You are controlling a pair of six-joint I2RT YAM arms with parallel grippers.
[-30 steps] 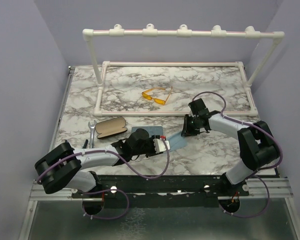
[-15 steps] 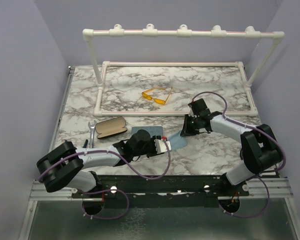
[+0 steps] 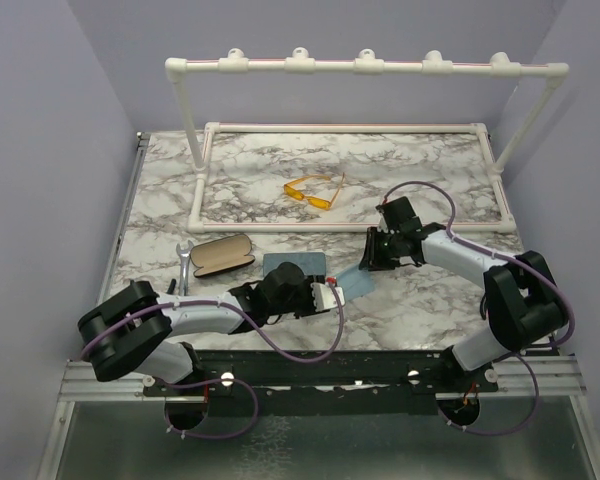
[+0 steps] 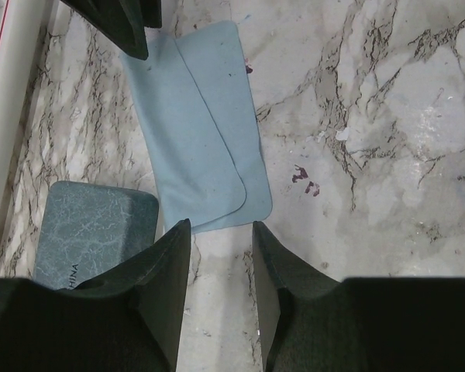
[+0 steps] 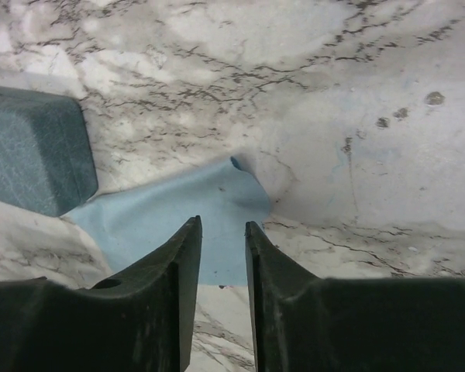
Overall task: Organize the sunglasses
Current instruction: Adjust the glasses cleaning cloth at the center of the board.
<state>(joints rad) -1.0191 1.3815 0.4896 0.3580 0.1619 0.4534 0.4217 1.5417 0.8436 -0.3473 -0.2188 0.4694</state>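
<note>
Left arm [image 3: 195, 318] pulled back toward near table edge, away from grey-blue case [image 3: 296, 265]. Wrist housing covered case's near-left part before; now sits just nearer than case, still covering the middle of its near half. Case top now only partly exposed in top view. Left gripper [image 4: 219, 226] now off case's near-right corner. Right arm [image 3: 462, 255] elbow, well right of case, dropped slightly toward near edge. Right gripper [image 5: 222, 225] edged barely toward case.

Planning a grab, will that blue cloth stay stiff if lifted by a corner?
Probably floppy: the blue cloth lies folded over itself, one corner curled up. Likely very light and thin, so a push may bunch it rather than slide it.
</note>
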